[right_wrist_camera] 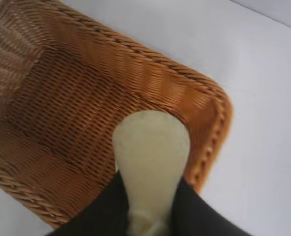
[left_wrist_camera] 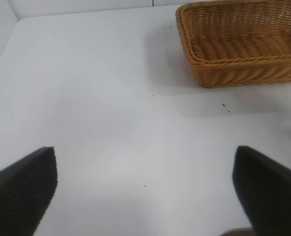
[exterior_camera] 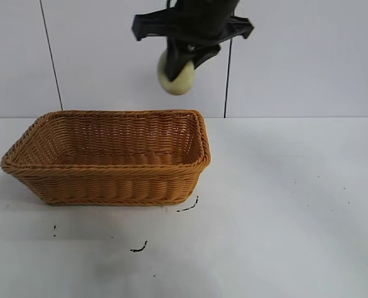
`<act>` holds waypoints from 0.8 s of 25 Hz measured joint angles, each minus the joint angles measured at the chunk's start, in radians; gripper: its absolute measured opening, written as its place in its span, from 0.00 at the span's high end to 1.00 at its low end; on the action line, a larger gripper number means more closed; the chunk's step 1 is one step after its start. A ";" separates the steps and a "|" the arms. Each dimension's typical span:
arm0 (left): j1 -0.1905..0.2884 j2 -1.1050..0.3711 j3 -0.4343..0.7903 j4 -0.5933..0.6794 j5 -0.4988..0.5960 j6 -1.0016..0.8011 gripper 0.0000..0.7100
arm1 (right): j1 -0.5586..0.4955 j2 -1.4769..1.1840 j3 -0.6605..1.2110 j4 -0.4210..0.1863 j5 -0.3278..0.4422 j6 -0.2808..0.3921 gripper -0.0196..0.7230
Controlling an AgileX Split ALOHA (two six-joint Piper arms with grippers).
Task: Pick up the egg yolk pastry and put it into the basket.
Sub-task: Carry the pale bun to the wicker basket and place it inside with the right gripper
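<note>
The right gripper [exterior_camera: 183, 62] is clamped on the egg yolk pastry [exterior_camera: 177, 76], holding it high above the basket [exterior_camera: 109, 186], over the end nearest that arm. The height keeps the bun clear of the braided rim [right_wrist_camera: 204, 98]; the right wrist view shows woven floor beneath it, so a release would likely land inside. The left gripper [left_wrist_camera: 145, 189] hangs spread wide and empty over bare table [left_wrist_camera: 111, 113], well away from the basket.

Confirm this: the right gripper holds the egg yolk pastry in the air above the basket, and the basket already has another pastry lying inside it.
Not quite. The right gripper does hold the egg yolk pastry above the basket, but the right wrist view shows the basket with nothing in it.
</note>
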 joint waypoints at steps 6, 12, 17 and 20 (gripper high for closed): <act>0.000 0.000 0.000 0.000 0.000 0.000 0.02 | 0.005 0.133 0.000 0.014 -0.131 0.001 0.81; 0.000 0.000 0.000 0.000 0.000 0.000 0.02 | 0.005 0.183 0.000 0.015 -0.174 0.001 0.73; 0.000 0.000 0.000 0.000 0.000 0.000 0.02 | 0.005 0.181 0.000 0.016 -0.167 0.001 0.37; 0.000 0.000 0.000 0.000 0.000 0.000 0.02 | 0.005 0.167 -0.002 0.016 -0.125 0.001 0.24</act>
